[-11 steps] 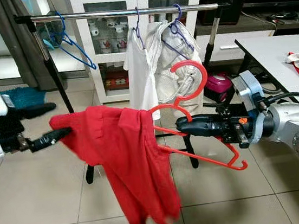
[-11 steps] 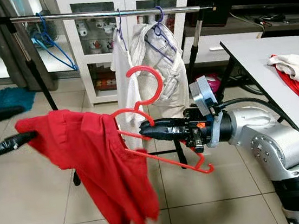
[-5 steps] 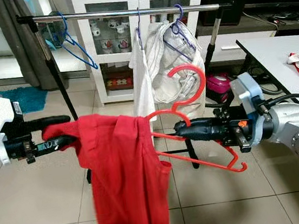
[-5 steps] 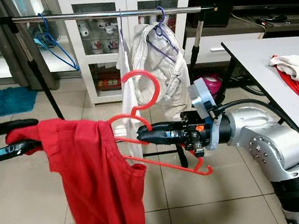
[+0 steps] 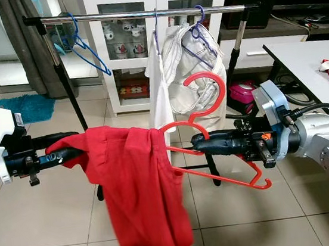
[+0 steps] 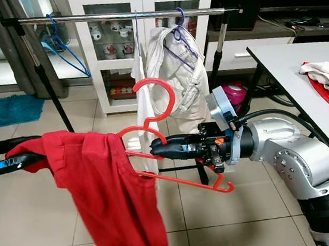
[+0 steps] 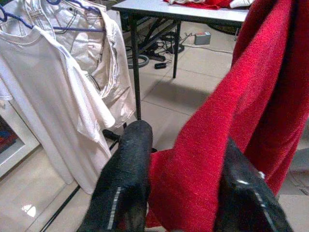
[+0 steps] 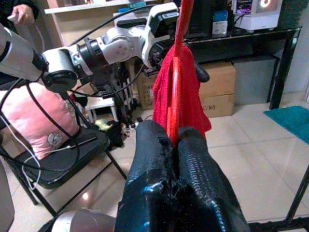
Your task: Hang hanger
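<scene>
Up close, right hand [image 8: 176, 140] pinches red hanger [image 8: 177, 72]; left hand [image 7: 181, 169] is open around shirt [image 7: 241, 111].

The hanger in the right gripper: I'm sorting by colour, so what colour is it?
Red hanger, held by the right gripper; clearest in the left eye view.

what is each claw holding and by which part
Right claw grips the red hanger at its neck, below the hook. Left claw is open around one upper edge of the red shirt.

Red shirt [image 5: 139, 186] on a red plastic hanger [image 5: 212, 123], pretty much the same shade. White clothes [image 5: 184, 66] on purple hangers [image 5: 193, 38], a lone blue hanger [image 5: 86, 48], chrome rail [image 5: 139, 13], beige floor tiles [image 5: 44, 221], teal rug [image 5: 24, 107].
</scene>
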{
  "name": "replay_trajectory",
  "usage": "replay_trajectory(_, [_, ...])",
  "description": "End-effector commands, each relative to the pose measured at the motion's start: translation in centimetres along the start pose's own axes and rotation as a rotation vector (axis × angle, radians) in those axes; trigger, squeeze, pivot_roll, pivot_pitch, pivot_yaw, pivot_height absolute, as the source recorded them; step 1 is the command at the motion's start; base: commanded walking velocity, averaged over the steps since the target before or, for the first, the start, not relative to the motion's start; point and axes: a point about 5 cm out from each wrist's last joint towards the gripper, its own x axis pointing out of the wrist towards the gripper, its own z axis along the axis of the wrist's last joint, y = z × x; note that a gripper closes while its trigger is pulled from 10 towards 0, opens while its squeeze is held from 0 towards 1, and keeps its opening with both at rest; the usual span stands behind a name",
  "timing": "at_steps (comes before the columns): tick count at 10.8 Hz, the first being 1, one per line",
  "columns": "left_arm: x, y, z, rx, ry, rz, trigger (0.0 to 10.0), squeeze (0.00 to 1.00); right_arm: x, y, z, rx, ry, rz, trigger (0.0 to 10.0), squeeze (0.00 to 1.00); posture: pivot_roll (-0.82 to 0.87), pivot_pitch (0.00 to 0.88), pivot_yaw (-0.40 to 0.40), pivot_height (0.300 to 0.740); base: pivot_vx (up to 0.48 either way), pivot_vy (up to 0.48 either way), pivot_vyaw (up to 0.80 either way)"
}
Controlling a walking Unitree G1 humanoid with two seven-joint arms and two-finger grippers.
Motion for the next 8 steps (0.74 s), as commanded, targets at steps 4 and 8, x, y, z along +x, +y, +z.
replay_trajectory(4, [-1.0, 1.0, 0.0, 0.004, -0.048, 0.15, 0.0, 0.0, 0.0, -0.2, 1.2, -0.052, -0.012, 0.005, 10.0, 0.0, -0.02, 0.0, -0.009, 0.74, 0.0, 0.0, 0.0])
replay_trajectory(8, [-2.7, 1.7, -1.3, -0.035, -0.096, 0.324, 0.0, 0.0, -0.2, -0.4, 1.4, -0.049, -0.032, -0.01, 10.0, 0.0, -0.02, 0.0, -0.012, 0.74, 0.0, 0.0, 0.0])
